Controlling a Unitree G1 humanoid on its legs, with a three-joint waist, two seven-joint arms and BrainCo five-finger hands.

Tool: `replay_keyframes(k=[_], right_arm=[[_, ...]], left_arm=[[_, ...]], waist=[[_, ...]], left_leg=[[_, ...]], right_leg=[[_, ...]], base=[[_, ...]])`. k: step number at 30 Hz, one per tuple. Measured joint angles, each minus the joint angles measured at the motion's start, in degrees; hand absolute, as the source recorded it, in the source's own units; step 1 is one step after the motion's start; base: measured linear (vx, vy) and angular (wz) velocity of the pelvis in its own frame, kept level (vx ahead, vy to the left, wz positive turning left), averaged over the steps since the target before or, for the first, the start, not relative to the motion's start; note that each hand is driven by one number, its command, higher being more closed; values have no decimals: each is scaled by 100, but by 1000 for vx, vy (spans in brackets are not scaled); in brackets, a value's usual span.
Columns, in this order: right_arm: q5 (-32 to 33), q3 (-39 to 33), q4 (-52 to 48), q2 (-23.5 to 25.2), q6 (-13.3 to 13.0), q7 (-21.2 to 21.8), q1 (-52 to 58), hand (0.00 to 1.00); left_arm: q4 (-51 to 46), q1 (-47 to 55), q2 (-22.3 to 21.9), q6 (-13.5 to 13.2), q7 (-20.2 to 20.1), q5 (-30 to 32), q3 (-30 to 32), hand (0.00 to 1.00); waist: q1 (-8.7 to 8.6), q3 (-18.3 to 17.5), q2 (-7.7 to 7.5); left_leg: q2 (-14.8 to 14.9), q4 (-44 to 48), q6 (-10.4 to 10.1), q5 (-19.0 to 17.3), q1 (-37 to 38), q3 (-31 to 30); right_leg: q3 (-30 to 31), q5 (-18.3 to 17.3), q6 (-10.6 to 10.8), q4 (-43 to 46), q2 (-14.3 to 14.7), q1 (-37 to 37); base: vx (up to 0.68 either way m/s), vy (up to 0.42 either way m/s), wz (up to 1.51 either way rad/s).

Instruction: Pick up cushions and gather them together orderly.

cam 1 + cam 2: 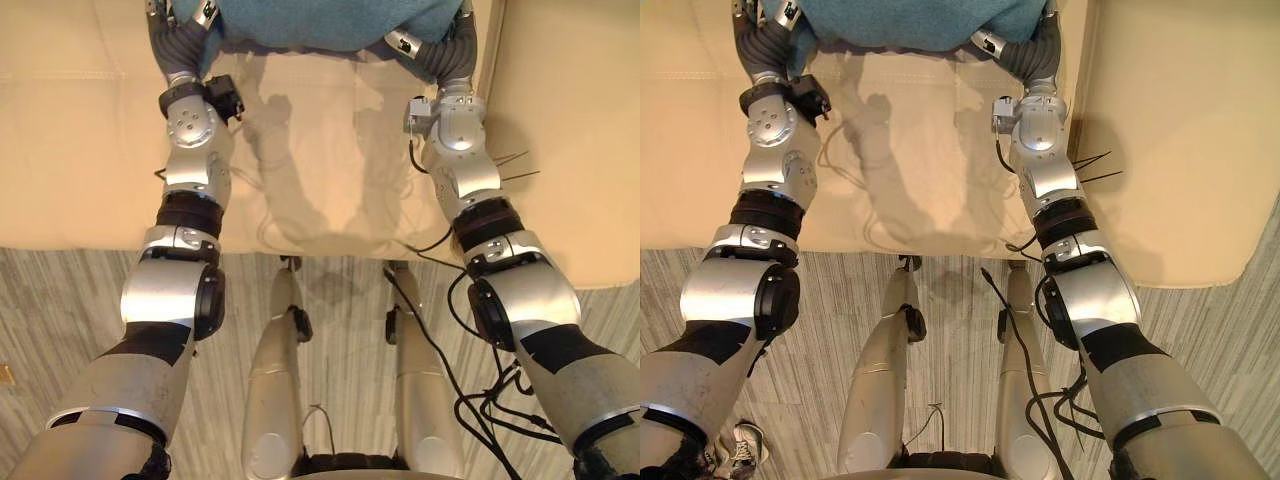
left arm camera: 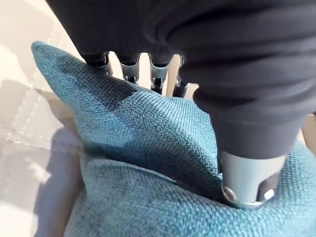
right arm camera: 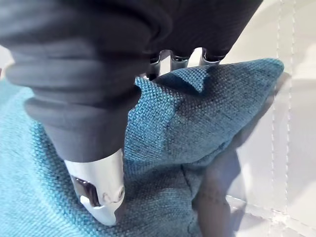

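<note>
you have the teal cushion (image 1: pixel 320 25) at the top centre of the head views, stretched sideways between both arms, so its long axis runs left to right across the frame. your left hand (image 2: pixel 244 180) pinches one end corner: the thumb presses a dent into the near face while the fingers (image 2: pixel 129 69) pass behind the fabric, their tips hidden. your right hand (image 3: pixel 101 185) does the same at the opposite corner, thumb sunk into the weave and fingers (image 3: pixel 168 57) wrapped over the far side. neither hand is empty and neither is nearer, since each owns one end. the cushion appears to hang clear of the beige sofa seat (image 1: pixel 300 180), which lies below and in front of it with the arms' shadows cast across the middle. the relation to watch is that level, side-to-side axis: for an orderly placement you will likely want both ends to travel together, so that one corner does not dip or twist ahead of the other. where the gathering spot lies, i cannot tell from here.
</note>
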Motion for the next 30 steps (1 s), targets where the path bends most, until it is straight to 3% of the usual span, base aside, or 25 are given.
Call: replay_keyframes(k=[5,11,13,14,17,19,22,25,30], right_arm=[[-2,-12,-1212,-590,-90,230,825,0],[-113,-547,-2776,-1101,-466,460,2731,0],[-283,-752,-3116,-1100,-464,521,3534,0],[-411,-886,-3399,-1061,-463,568,4346,0],[-665,-939,-3598,-669,-465,771,5925,0],[-879,-939,-3517,-374,-468,971,6715,0],[-1286,-908,-2429,28,-483,1320,7567,0],[-1615,-911,-1150,87,-390,1650,7911,0],[-1803,-1014,-317,98,-292,1987,8230,0]], left_arm=[[-808,802,417,-56,-273,-9,99,0],[-1998,2765,583,-301,-602,-122,98,0],[-2438,3450,478,-322,-681,-149,98,0],[-2855,4103,196,-348,-741,-200,53,0],[-3095,5535,-452,-423,-954,-165,-201,0],[-3075,6314,-747,-402,-1136,-81,-386,0],[-2621,7216,-1051,-375,-1515,240,-590,0],[-1693,7489,-1093,-244,-1751,711,-600,0],[-983,7861,-1088,-88,-2015,1300,-501,0]], waist=[[7,-9,3],[43,-65,-7],[84,-65,-7],[149,-76,-10],[158,-658,-24],[167,-881,-46],[144,-1452,-97],[103,-1780,-133],[-98,-2177,-282]], left_leg=[[28,1,-28,50,328,60],[67,2,-146,-65,925,-1],[63,5,-131,-103,1136,-34],[43,7,-129,-166,1395,-54],[-19,331,-121,-479,1525,-174],[-32,464,-120,-664,1838,-177],[-36,608,-153,-894,2283,-181],[-38,637,-173,-1092,2811,-175],[-52,561,-210,-1303,3435,-32]], right_leg=[[-3,-43,-48,57,20,266],[-93,-482,-97,598,61,662],[-143,-626,-96,771,53,819],[-165,-789,-93,925,35,1017],[-261,-1148,-87,1245,-31,1220],[-285,-1290,-81,1284,-66,1577],[-305,-1465,-82,1218,-81,2110],[-275,-1495,-64,991,-78,2707],[-141,-1508,-39,696,-84,3288]], base=[[-46,-9,-3],[-49,-30,7],[-3,-44,14],[18,-64,19],[51,-67,25],[122,-64,11],[116,-34,1],[120,-11,-9],[59,14,-15]])
